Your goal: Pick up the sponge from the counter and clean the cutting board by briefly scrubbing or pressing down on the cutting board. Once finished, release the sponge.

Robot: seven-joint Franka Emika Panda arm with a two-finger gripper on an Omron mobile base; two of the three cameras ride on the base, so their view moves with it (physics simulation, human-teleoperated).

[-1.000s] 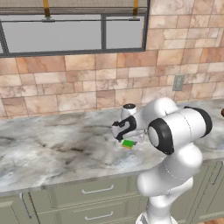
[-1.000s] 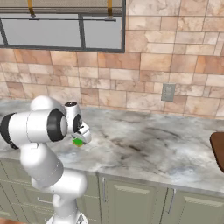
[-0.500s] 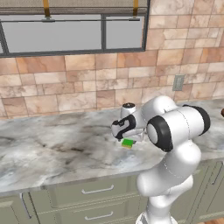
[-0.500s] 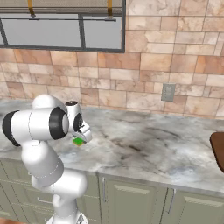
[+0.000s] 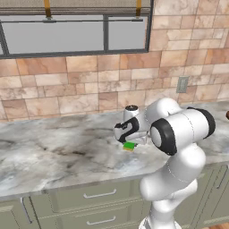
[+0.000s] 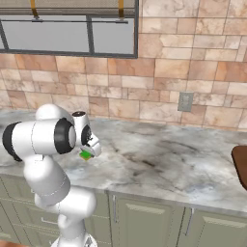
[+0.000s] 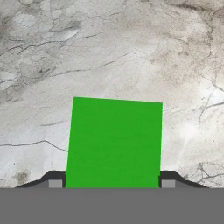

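Observation:
The sponge [image 7: 114, 140] lies flat on the counter [image 5: 67, 156], its green top facing up. My gripper [image 7: 113, 181] points straight down over it, and its two dark fingertips [image 7: 56, 180] press against the sponge's left and right sides, so it is shut on the sponge. From the base, the sponge [image 5: 129, 146] shows as a small green and yellow block under the hand [image 5: 129, 139], about midway between the counter's front and back; the right base view also shows the sponge [image 6: 86, 155]. The cutting board [image 6: 241, 166] is a dark brown edge far off to the right.
A brick wall with a wall outlet [image 6: 185, 102] and a window [image 5: 67, 36] backs the counter. Grey-green drawers and cabinets [image 6: 144, 217] sit under the stone top. A broad stretch of marbled stone [image 6: 164, 164] lies between the sponge and the board.
The hand has risen very slightly, and the jaws have closed in from wide open against the sponge's sides. The sponge has shifted slightly with the hand.

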